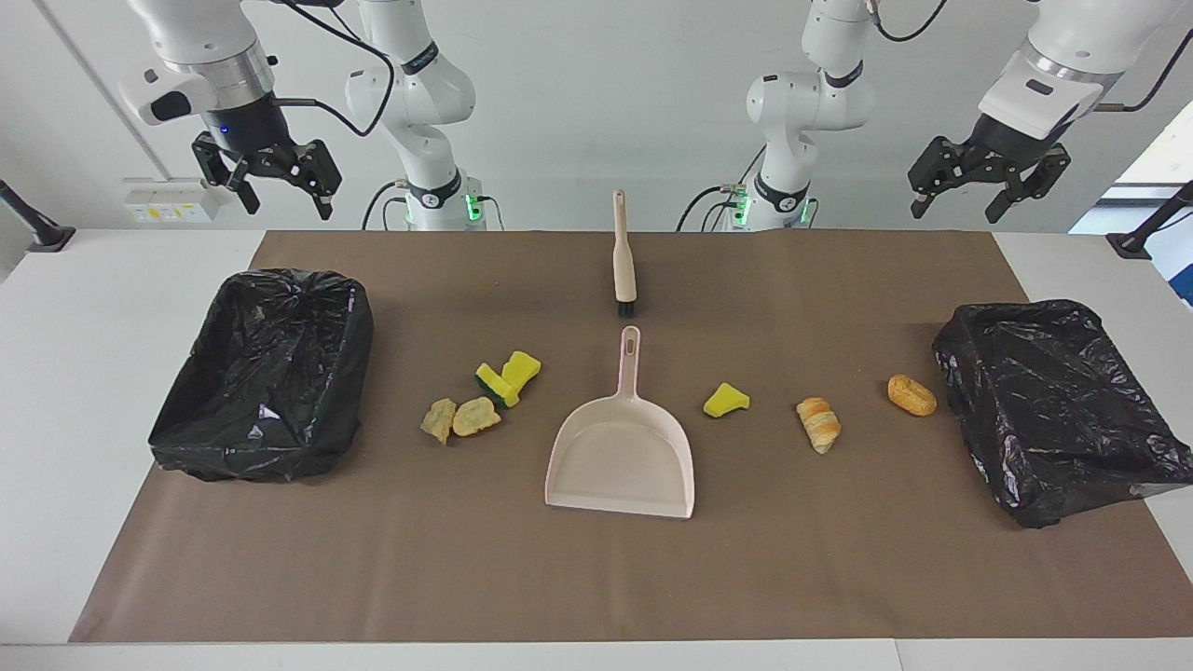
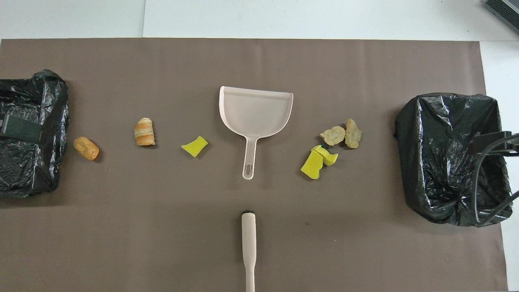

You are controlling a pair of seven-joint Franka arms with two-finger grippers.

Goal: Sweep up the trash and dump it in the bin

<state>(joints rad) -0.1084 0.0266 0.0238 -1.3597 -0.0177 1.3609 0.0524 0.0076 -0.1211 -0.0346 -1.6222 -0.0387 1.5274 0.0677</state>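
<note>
Trash lies on the brown mat. Two yellow sponge chunks (image 1: 520, 368), one green-backed (image 1: 496, 384), and two pastry bits (image 1: 476, 417) lie beside the beige dustpan (image 1: 623, 457), toward the right arm's end. A yellow sponge (image 1: 725, 401), a croissant (image 1: 818, 424) and a bread roll (image 1: 911, 394) lie toward the left arm's end. The brush (image 1: 623, 256) lies nearer to the robots than the dustpan. My right gripper (image 1: 284, 200) is open, high over the table's edge by one bin. My left gripper (image 1: 960, 207) is open, high by the other bin. Both arms wait.
A black-lined bin (image 1: 233, 447) stands at the right arm's end of the mat and another (image 1: 1053, 401) at the left arm's end. The dustpan's handle (image 2: 248, 162) points toward the brush (image 2: 248, 243).
</note>
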